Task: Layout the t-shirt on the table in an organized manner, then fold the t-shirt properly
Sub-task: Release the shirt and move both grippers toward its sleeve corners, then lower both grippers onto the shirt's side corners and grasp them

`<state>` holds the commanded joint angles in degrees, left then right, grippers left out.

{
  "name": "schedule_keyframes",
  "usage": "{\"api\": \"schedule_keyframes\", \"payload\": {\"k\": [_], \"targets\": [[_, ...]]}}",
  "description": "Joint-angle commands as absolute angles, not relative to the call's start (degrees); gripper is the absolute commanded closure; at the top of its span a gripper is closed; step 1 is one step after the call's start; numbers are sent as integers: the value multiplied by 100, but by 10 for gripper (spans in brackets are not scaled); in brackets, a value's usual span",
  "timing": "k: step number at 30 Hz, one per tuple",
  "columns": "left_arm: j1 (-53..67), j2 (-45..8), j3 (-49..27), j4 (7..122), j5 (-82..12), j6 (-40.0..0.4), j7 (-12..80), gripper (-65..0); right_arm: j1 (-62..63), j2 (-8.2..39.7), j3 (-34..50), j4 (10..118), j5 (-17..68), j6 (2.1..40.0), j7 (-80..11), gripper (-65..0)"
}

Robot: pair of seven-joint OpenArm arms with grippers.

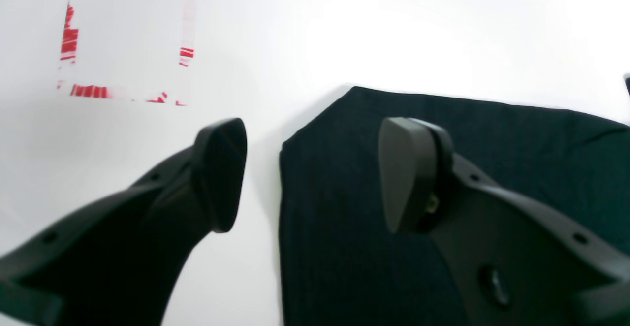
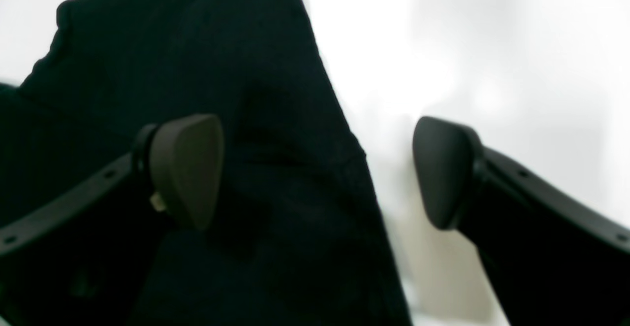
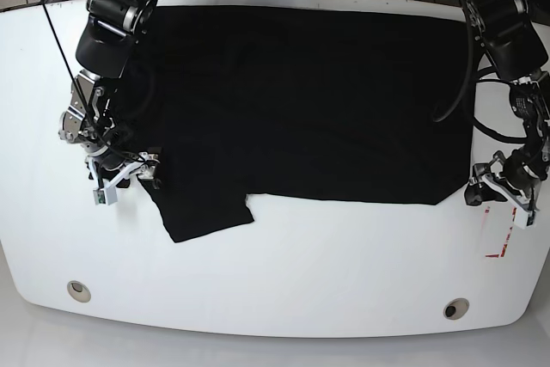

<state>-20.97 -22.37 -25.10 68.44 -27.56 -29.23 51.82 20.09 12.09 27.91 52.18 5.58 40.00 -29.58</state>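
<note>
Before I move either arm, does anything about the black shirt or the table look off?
Yes, the black cloth t-shirt lies unevenly: one flap juts past the rest of its near edge on the right arm's side. The smooth white tabletop also has broken red marks by the left gripper.

Wrist views from close behind each gripper's fingers, facing the tabletop (image 3: 301, 272); base view from farther off, sharing that tabletop.
</note>
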Motion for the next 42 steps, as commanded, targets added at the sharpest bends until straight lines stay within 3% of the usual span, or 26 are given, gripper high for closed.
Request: {"api": "schedule_keyframes", "payload": {"k": [4, 15, 24, 32, 42], "targets": [[-2141, -2220, -2510, 6642, -2466, -2923, 5182, -399, 1982, 1138, 2791, 5270, 558, 4000, -2985, -563], [-2308, -2211, -2492, 5657, -2123, -2932, 4444, -401, 1930, 1059, 2791, 5270, 558, 4000, -3116, -323], [-2510, -2211, -2396, 4752, -2123, -2932, 3952, -401, 1938, 1059, 2791, 5270, 558, 4000, -3116, -3], [-2721, -2202, -1895, 4259, -2141, -2932, 3626, -401, 1930, 1077, 2325, 5279, 558, 4000, -3116, -2], [-2905, -1930, -1877, 3899, -2132, -2932, 3591, -393, 1771, 1051, 2167, 5833, 567, 4000, -3116, -2]]}}
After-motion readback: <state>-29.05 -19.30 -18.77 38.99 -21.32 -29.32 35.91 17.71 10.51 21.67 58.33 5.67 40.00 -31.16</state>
